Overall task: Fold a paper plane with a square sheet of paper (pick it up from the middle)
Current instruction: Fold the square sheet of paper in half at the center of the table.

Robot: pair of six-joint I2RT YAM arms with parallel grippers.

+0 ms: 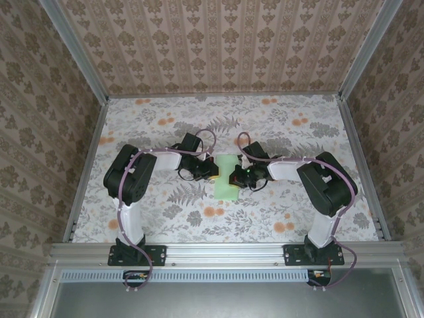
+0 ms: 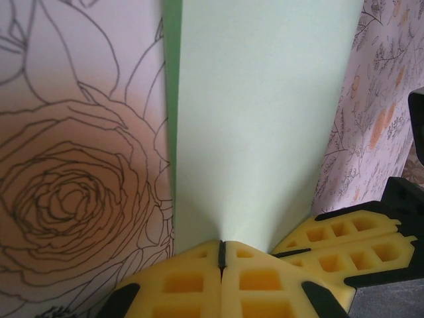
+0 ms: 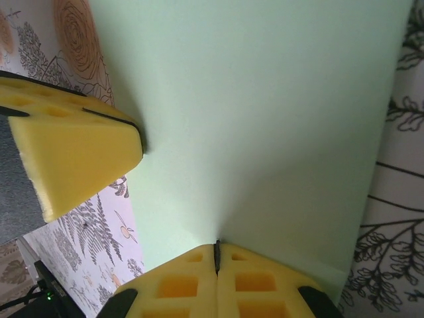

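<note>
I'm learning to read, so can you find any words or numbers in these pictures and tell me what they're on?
There are none to read.
The green paper is plain.
The tabletop carries only drawn flowers and leaves, and the walls only a repeating pattern.
The yellow left hand and right hand bear no letters.

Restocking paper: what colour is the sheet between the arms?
The thin paper sheet is plain pale mint green; clearest from the right wrist.
</note>
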